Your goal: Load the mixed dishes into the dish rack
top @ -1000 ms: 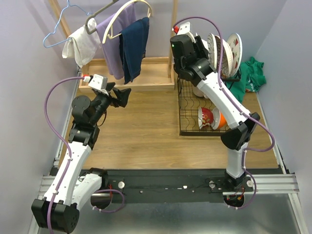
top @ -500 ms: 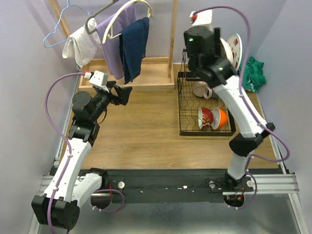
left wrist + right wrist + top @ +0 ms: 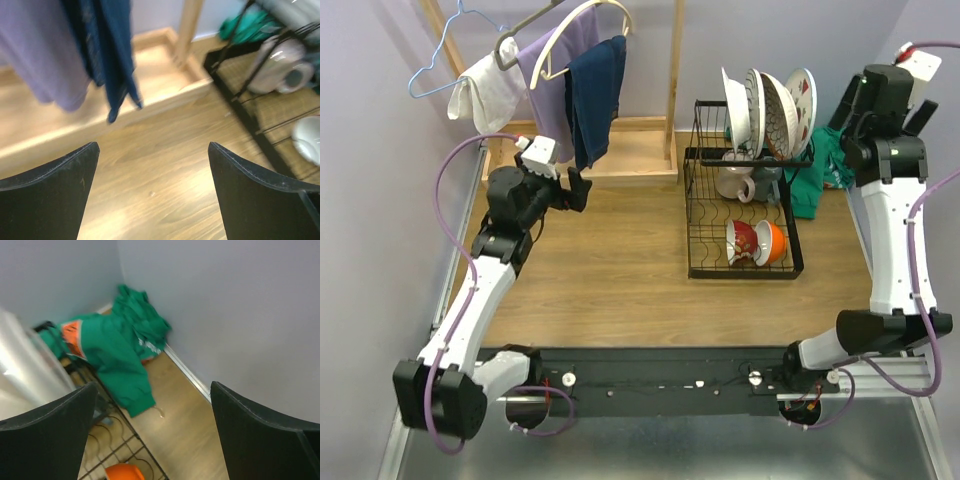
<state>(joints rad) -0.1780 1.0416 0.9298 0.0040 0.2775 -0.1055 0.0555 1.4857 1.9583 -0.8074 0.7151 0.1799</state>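
The black wire dish rack [image 3: 698,215] stands right of centre. Four dishes stand upright in its top slots: a white one [image 3: 734,100], a dark-striped one [image 3: 776,108], a brown-patterned one and one with red motifs [image 3: 803,95]. A pale mug [image 3: 733,183] lies under them, and a red bowl [image 3: 744,242] and an orange bowl [image 3: 772,242] sit at the lower front. My right gripper [image 3: 887,108] is raised right of the rack, open and empty [image 3: 152,435]. My left gripper [image 3: 575,190] hovers open and empty [image 3: 152,190] over bare wood, left of the rack [image 3: 245,107].
A wooden clothes stand [image 3: 620,150] with hanging garments [image 3: 582,90] and hangers fills the back left. A green cloth [image 3: 835,155] lies crumpled in the back right corner [image 3: 117,347] against the wall. Walls close in on both sides.
My right gripper has swung from above the rack's plates to the far right, opening as it went; four dishes now show in the top slots. My left arm came down toward the clothes stand.
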